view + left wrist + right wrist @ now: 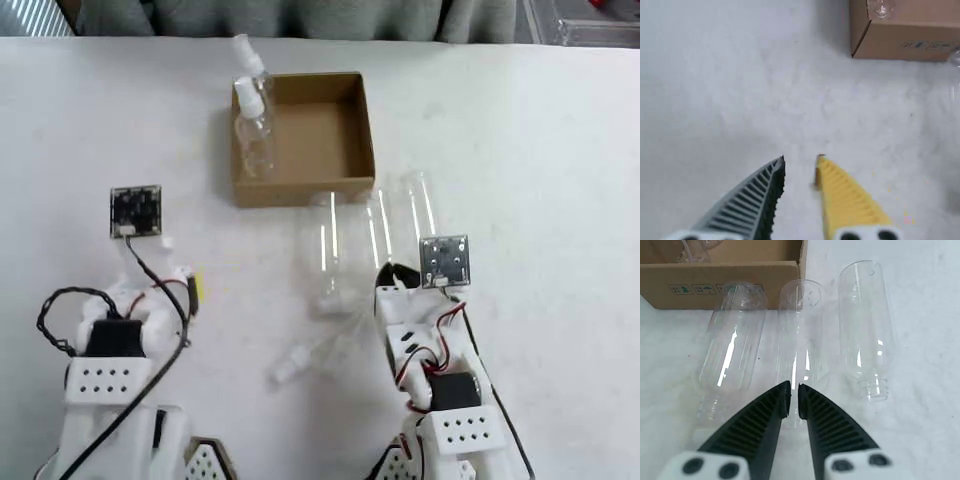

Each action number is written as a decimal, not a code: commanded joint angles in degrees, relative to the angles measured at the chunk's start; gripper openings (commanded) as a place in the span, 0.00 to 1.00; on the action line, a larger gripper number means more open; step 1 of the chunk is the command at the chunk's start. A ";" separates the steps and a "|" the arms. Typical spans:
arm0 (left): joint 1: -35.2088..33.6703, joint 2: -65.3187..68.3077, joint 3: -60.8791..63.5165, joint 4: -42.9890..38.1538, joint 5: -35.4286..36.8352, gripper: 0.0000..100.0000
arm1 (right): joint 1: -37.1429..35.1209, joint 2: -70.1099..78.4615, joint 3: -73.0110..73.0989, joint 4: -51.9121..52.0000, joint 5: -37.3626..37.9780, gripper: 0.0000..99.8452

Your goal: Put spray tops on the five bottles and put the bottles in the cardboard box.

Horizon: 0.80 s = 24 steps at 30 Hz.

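Basically middle bottle (801,335) lies lengthwise straight ahead of right hand (793,396), neck toward it, base toward cardboard box (765,271); hand clenched, empty.

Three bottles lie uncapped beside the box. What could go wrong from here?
The three clear plastic bottles lie on their sides, close together by the brown cardboard box; the right gripper, above the middle one, could set neighbours rolling. The small clear spray tops lie loose near that arm, easily knocked or missed.
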 commanded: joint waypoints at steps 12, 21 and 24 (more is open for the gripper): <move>-0.48 -1.27 15.91 -12.66 -0.44 0.09 | -3.30 0.04 -18.11 7.96 3.34 0.01; -0.75 -1.19 16.18 -12.57 -0.53 0.09 | -11.03 17.54 -38.95 14.29 2.99 0.01; -0.75 -1.19 16.18 -12.66 -0.53 0.09 | -12.79 28.88 -44.57 14.29 2.99 0.01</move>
